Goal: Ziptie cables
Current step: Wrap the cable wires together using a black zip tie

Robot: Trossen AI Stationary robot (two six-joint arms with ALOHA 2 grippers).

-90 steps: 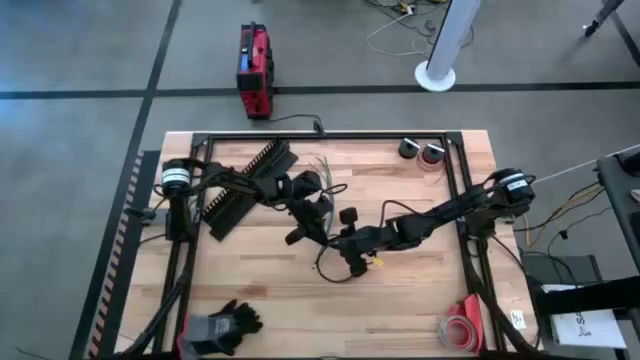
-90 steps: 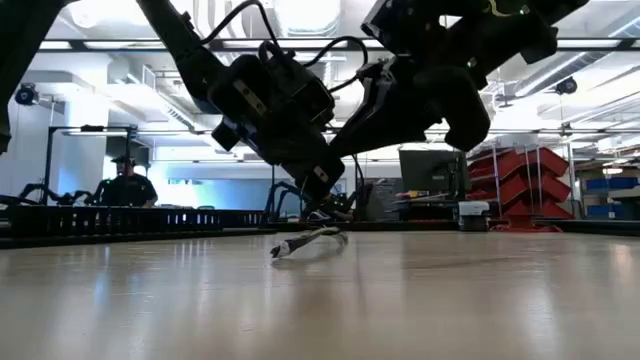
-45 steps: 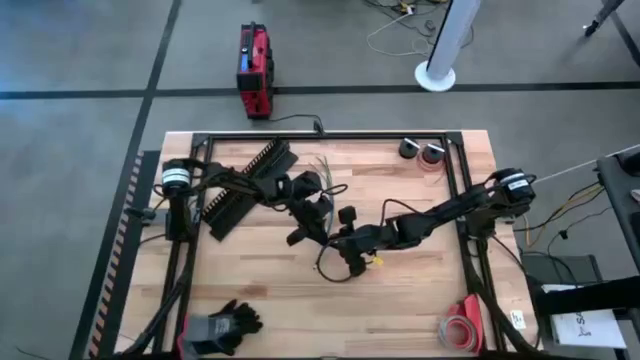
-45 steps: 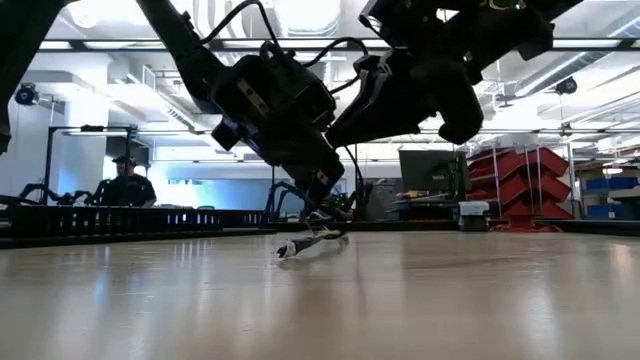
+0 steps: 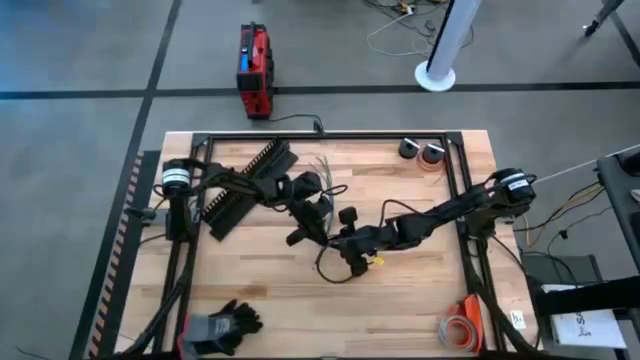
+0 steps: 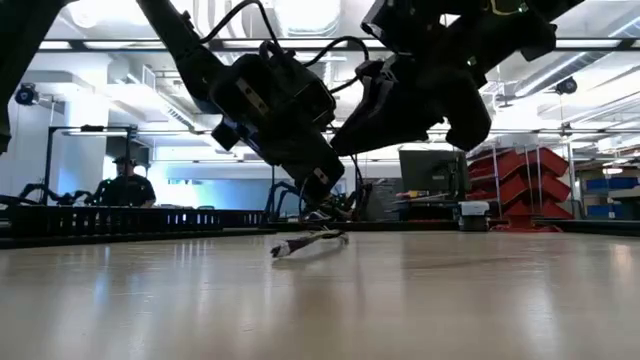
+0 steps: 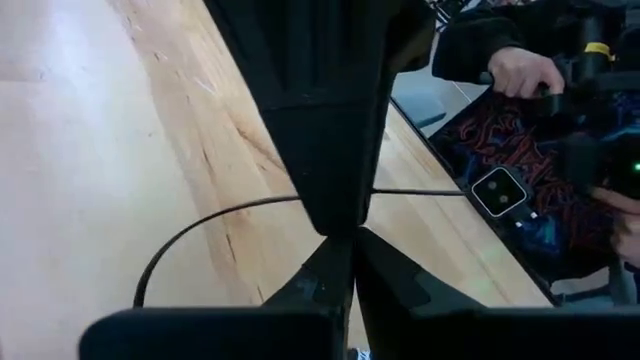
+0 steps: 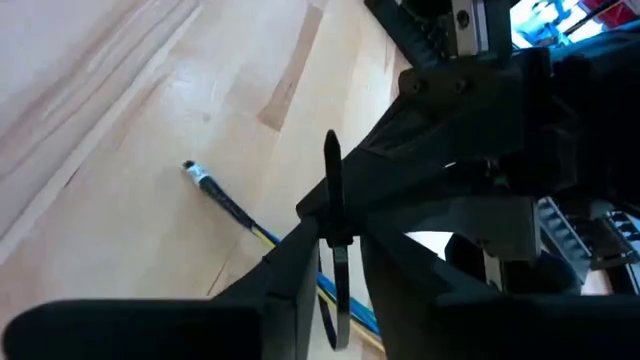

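Note:
The cables (image 5: 323,175) are a thin bundle. Its fanned end lies toward the table's far edge, and its bound end (image 8: 190,168) rests on the wood at mid-table. My left gripper (image 5: 316,225) stands over the bundle's middle with its fingers shut (image 7: 348,245). Right beside it, from the right, my right gripper (image 5: 345,250) is shut on a black zip tie (image 8: 335,215) that stands across the bundle. A thin black wire (image 7: 200,225) curves over the wood below the grippers. My left gripper comes down on the cables from above at mid-length. Its own fingers hide the place of contact. The bundle slopes down from it to the end on the table (image 6: 285,249). My right gripper pinches the zip tie's strap (image 8: 337,255) between its two fingers, slanting down from the table's right. The strap stands upright across the bundle, its tail (image 8: 330,150) pointing up.
A black slotted strip (image 5: 245,185) lies at the far left. A dark glove (image 5: 222,325) is near the front left, tape rolls (image 5: 460,330) are at the front right, and small pots (image 5: 420,150) are at the far right. A black rail (image 5: 330,135) frames the table. A person (image 6: 125,185) stands beyond it.
My right gripper rose a little with the zip tie and came back down. The bundle's end on the table shifted slightly with it and returned to where it was. My left gripper kept still.

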